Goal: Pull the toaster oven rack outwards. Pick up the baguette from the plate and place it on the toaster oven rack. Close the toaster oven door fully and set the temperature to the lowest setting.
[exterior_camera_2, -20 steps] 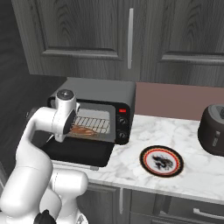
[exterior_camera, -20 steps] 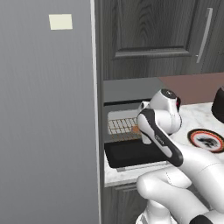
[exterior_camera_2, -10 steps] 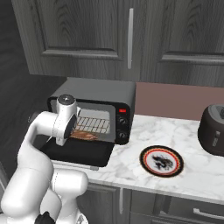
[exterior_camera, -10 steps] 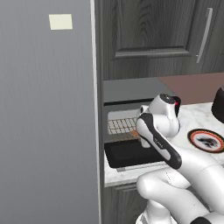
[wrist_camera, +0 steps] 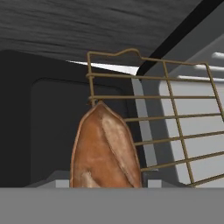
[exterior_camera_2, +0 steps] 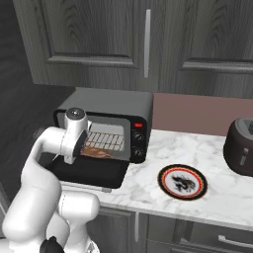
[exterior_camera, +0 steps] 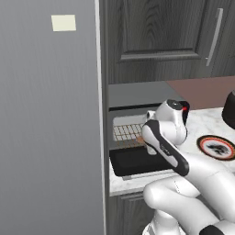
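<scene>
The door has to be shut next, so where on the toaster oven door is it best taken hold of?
Probably by the silver bar handle along the front edge of the toaster oven door. The door lies folded down flat in front of the toaster oven, so the bar is the nearest raised part. Coming from the front and below would let the pincer lift that edge up toward the cavity.

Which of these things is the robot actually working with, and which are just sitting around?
In use: toaster oven, its open door, the rack, the baguette, the hand.

Lying about: plate, dark toaster, cupboards, tall grey panel.
</scene>
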